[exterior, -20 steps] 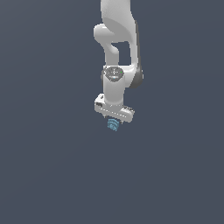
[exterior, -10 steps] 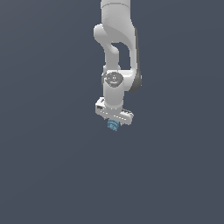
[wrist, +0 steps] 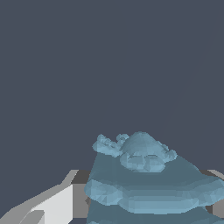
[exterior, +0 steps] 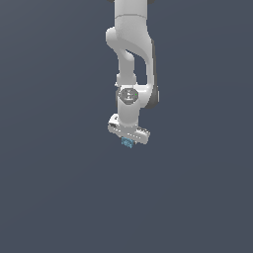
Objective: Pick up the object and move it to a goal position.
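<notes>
The object (exterior: 127, 143) is a tiny light-blue ridged lump. In the exterior view it rests on the surface just under the white gripper (exterior: 128, 142), which is open around it and does not hold it yet, with the white arm reaching down from the top of the picture. In the wrist view the object (wrist: 146, 183) fills the near field as stacked pale-blue ridges with a rounded knob on top, sitting between the grey-white fingers (wrist: 52, 203). The fingertips themselves are partly hidden behind the object.
Plain dark grey-blue background fills both views. No table edge, goal marker or other object shows.
The gripper has moved slightly lower in the exterior view, and its wrist has kept about the same tilt.
</notes>
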You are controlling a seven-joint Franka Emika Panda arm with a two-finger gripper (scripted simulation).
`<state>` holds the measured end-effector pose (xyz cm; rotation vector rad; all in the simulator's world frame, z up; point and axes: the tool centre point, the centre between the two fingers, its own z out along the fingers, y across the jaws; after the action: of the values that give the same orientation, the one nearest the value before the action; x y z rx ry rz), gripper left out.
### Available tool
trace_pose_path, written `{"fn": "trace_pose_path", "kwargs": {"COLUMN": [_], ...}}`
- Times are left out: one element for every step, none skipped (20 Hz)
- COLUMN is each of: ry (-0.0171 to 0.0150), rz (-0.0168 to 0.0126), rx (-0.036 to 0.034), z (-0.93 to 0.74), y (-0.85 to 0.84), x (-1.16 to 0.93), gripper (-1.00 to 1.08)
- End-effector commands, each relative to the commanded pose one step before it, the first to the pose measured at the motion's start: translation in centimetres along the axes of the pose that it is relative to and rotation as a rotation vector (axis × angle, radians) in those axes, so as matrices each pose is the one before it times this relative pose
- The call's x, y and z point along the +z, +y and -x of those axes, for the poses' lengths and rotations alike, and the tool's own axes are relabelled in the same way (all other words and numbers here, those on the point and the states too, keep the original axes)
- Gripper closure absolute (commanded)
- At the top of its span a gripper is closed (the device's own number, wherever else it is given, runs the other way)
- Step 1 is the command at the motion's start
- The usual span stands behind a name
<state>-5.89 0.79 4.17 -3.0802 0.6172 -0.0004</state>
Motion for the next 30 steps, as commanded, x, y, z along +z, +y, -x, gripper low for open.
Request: {"fn": "trace_pose_path", "kwargs": {"ry": [-0.00027, 0.00000, 0.00000, 0.00000, 0.00000, 0.00000, 0.00000, 0.00000, 0.00123, 0.00000, 0.00000, 0.00000, 0.00000, 0.00000, 0.00000, 0.00000, 0.00000, 0.00000, -0.00064, 0.00000, 0.00000, 0.00000, 0.00000, -0.00040, 0.00000, 0.00000, 0.00000, 0.00000, -0.00036, 0.00000], "rz": [0.00019, 0.00000, 0.00000, 0.00000, 0.00000, 0.00000, 0.00000, 0.00000, -0.00090, 0.00000, 0.00000, 0.00000, 0.00000, 0.00000, 0.00000, 0.00000, 0.00000, 0.00000, -0.00027, 0.00000, 0.00000, 0.00000, 0.00000, -0.00005, 0.00000, 0.00000, 0.00000, 0.00000, 0.00024, 0.00000], "rx": [0.00028, 0.00000, 0.00000, 0.00000, 0.00000, 0.00000, 0.00000, 0.00000, -0.00073, 0.00000, 0.00000, 0.00000, 0.00000, 0.00000, 0.00000, 0.00000, 0.00000, 0.00000, 0.00048, 0.00000, 0.00000, 0.00000, 0.00000, 0.00028, 0.00000, 0.00000, 0.00000, 0.00000, 0.00023, 0.00000], "z": [0.000, 0.000, 0.000, 0.000, 0.000, 0.000, 0.000, 0.000, -0.021, -0.004, -0.011, -0.018, -0.025, -0.032, -0.039, -0.047, -0.054, -0.063, -0.086, -0.081, -0.093, -0.104, -0.116, -0.128, -0.115, -0.110, -0.105, -0.100, -0.104, -0.091], "y": [0.014, 0.000, 0.000, 0.000, 0.000, 0.000, 0.000, 0.000, -0.063, 0.017, 0.051, 0.085, 0.119, 0.154, 0.189, 0.224, 0.259, 0.296, 0.359, 0.371, 0.409, 0.445, 0.476, 0.484, 0.440, 0.409, 0.378, 0.345, 0.321, 0.277], "x": [0.095, 0.000, 0.000, 0.000, 0.000, 0.000, 0.000, 0.000, -0.103, -0.027, -0.080, -0.133, -0.187, -0.241, -0.296, -0.351, -0.408, -0.465, -0.498, -0.587, -0.650, -0.708, -0.761, -0.732, -0.707, -0.660, -0.611, -0.560, -0.484, -0.452], "gripper": [1.08, 1.08, 1.08, 1.08, 1.08, 1.08, 1.08, 1.08, 1.08, 1.08, 1.08, 1.08, 1.08, 1.08, 1.08, 1.08, 1.08, 1.08, 1.08, 1.08, 1.08, 1.08, 1.08, 1.08, 1.08, 1.08, 1.08, 1.08, 1.08, 1.08]}}
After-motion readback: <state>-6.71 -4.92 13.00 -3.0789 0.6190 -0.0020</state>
